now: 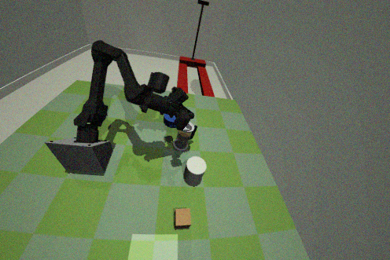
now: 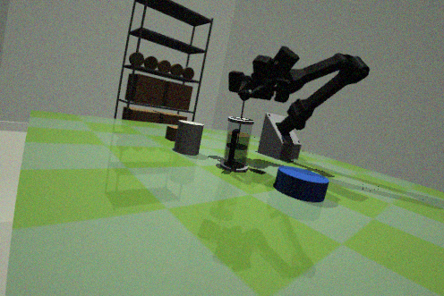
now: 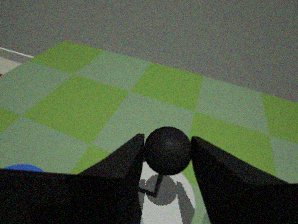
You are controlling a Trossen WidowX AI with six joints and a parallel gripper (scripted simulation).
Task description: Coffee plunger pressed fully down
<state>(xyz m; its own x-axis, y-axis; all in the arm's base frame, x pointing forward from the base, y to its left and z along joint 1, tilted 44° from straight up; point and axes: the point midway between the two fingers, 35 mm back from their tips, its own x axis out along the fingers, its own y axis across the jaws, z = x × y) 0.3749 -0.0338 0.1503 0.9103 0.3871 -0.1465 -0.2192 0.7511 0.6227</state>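
Observation:
The coffee press (image 1: 182, 140) (image 2: 237, 153) stands upright on the checkered table, a clear cylinder with a pale lid and a dark handle. Its white lid also shows in the wrist view (image 3: 159, 212), below the fingers. The plunger's round black knob (image 2: 243, 94) (image 3: 168, 150) sits above the lid on a thin rod, a short length of which shows between knob and lid. A dark disc shows inside the cylinder, around mid-height. My gripper (image 2: 243, 92) (image 3: 167, 141) is shut on the knob, with one finger on each side; in the top view the arm hides the knob.
A blue disc (image 1: 169, 120) (image 2: 301, 184) (image 3: 22, 168) lies near the press. A grey cylinder with a white top (image 1: 194, 172) (image 2: 188, 139) stands on the press's other side. A small brown block (image 1: 182, 217) (image 2: 170, 133) lies beyond that cylinder.

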